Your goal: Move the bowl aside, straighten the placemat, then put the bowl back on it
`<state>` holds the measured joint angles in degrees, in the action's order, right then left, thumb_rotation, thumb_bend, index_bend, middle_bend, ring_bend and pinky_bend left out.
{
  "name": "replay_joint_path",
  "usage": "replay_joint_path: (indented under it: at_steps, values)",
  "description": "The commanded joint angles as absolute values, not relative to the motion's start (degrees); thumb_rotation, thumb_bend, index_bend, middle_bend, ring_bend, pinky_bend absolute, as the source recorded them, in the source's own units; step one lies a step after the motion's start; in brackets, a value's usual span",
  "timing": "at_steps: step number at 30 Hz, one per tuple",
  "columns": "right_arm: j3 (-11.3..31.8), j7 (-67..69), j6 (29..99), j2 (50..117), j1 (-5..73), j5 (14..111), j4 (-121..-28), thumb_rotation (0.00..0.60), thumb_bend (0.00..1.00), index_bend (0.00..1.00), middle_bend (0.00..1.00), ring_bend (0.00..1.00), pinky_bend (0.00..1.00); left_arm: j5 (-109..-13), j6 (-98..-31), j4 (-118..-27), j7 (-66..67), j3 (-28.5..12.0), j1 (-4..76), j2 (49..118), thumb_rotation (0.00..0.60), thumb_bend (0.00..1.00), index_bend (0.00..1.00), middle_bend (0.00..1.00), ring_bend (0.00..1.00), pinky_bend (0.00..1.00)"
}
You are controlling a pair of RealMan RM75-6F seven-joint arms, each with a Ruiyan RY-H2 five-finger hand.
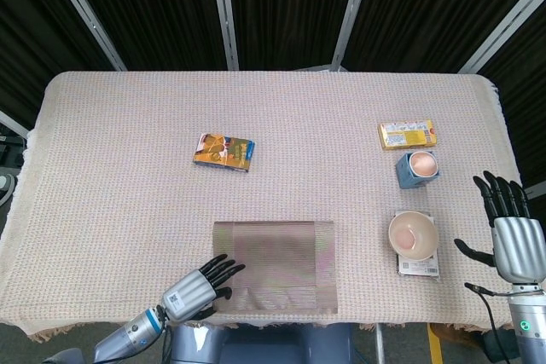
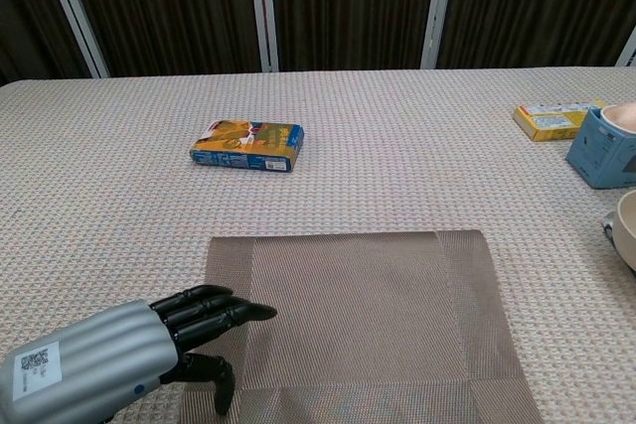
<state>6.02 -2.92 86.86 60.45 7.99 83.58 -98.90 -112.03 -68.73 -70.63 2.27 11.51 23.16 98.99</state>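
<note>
From the head view, the left hand (image 1: 198, 288) lies at the near edge of the table (image 1: 119, 168), fingers stretched out and slightly apart, holding nothing, their tips over the near left corner of the placemat (image 1: 275, 266). The right hand (image 1: 514, 240) stands off the table's right edge with fingers spread and empty. The bowl (image 1: 414, 235) sits well right of the placemat, resting on a flat grey pad (image 1: 418, 266) near the right edge; beyond it stand a blue cup (image 1: 417, 168) and a yellow box (image 1: 407, 134), and an orange packet (image 1: 224, 152) lies toward the middle left. From the chest view, the left hand (image 2: 129, 361) reaches over the placemat's (image 2: 363, 315) near left corner, fingertips (image 2: 256, 313) just above the weave; whether they touch is unclear. The bowl (image 2: 625, 230) shows only at the right margin.
</note>
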Motion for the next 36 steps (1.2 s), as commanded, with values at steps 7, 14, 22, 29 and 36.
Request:
replay_joint_path:
  at_steps: [7,14,22,29,36]
  values:
    - [6.2,-2.9,86.7,60.4,7.9,83.7,-99.0,0.6,0.0,0.0,0.0,0.0,0.0,-110.7,-68.3,-71.5,3.0,11.6,23.7,98.7,0.6,0.27,0.44,0.0,0.0,0.0]
    - [6.3,-3.0,86.6,60.4,7.8,83.8,-99.0,0.6,0.0,0.0,0.0,0.0,0.0,-110.0,-68.1,-71.5,3.4,11.5,24.1,99.1,0.6,0.28,0.45,0.0,0.0,0.0]
    - [6.6,-2.8,86.5,60.3,7.8,83.7,-99.0,0.6,0.0,0.0,0.0,0.0,0.0,-108.6,-67.0,-71.0,3.2,11.6,24.1,99.8,0.6,0.4,0.45,0.0,0.0,0.0]
    - [6.7,-2.6,86.5,60.2,7.7,83.8,-99.0,0.6,0.0,0.0,0.0,0.0,0.0,-107.9,-66.6,-71.0,3.2,11.7,24.2,100.3,0.6,0.42,0.47,0.0,0.0,0.0]
    - [6.8,-2.4,86.4,60.1,7.7,83.8,-99.0,0.6,0.0,0.0,0.0,0.0,0.0,-107.1,-66.4,-70.7,2.8,11.7,24.2,100.7,0.6,0.47,0.53,0.0,0.0,0.0]
